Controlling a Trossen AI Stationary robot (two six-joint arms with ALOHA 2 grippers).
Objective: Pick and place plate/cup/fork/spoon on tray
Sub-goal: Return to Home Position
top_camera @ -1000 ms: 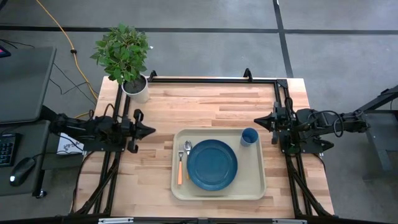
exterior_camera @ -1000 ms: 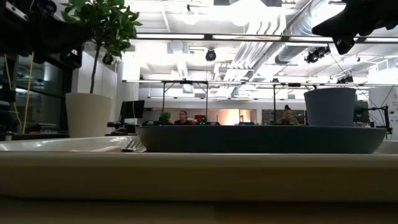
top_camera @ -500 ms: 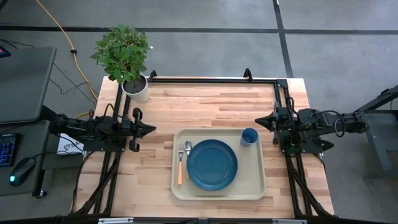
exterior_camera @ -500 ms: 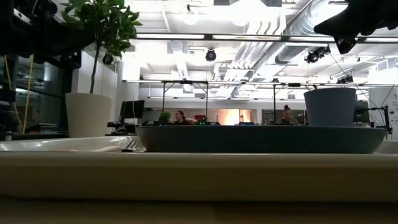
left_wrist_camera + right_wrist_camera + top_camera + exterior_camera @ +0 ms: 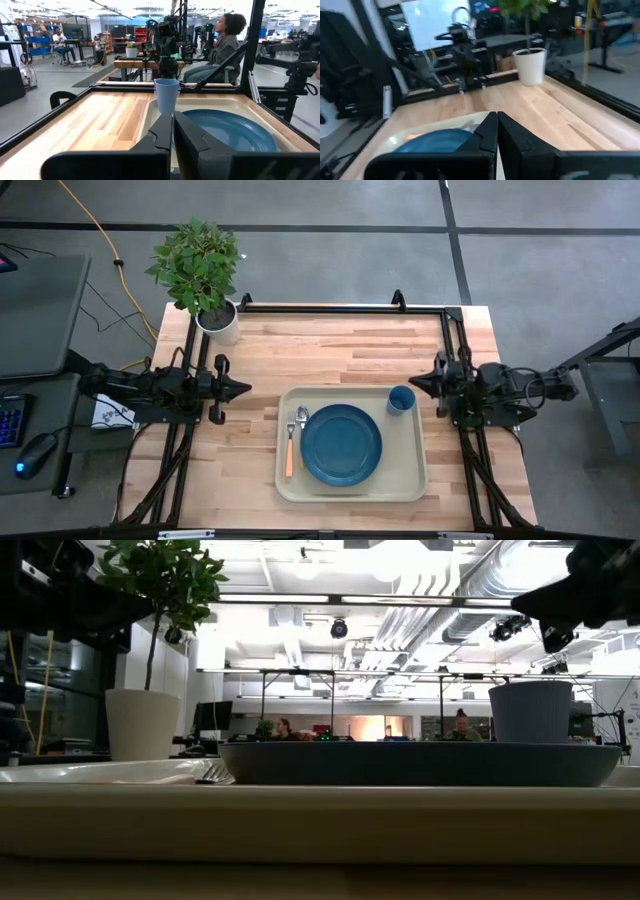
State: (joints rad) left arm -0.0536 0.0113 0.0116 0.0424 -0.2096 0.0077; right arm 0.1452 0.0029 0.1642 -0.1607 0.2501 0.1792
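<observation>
The tray (image 5: 351, 443) lies on the tabletop (image 5: 340, 350) toward its near edge, and every task item is on it. The plate (image 5: 341, 444) sits in the middle. The cup (image 5: 401, 400) stands upright in the tray's far right corner, just beside the plate. The fork (image 5: 290, 448) and the spoon (image 5: 301, 423) lie side by side along the tray's left rim (the spoon nearer the plate, its bowl pointing away from the near edge).

Nothing on the tray has shifted since the earlier frames. What differs is the right arm: its right pincer (image 5: 418, 382) has drawn back slightly toward the table's right edge and its arm has folded in closer, with its fingers (image 5: 489, 131) pressed together and holding nothing. The left pincer (image 5: 243, 389) stays put at the left side of the tabletop, well apart from the tray, its fingers (image 5: 164, 131) likewise clenched and empty.

A potted plant (image 5: 205, 275) stands at the far left corner.
</observation>
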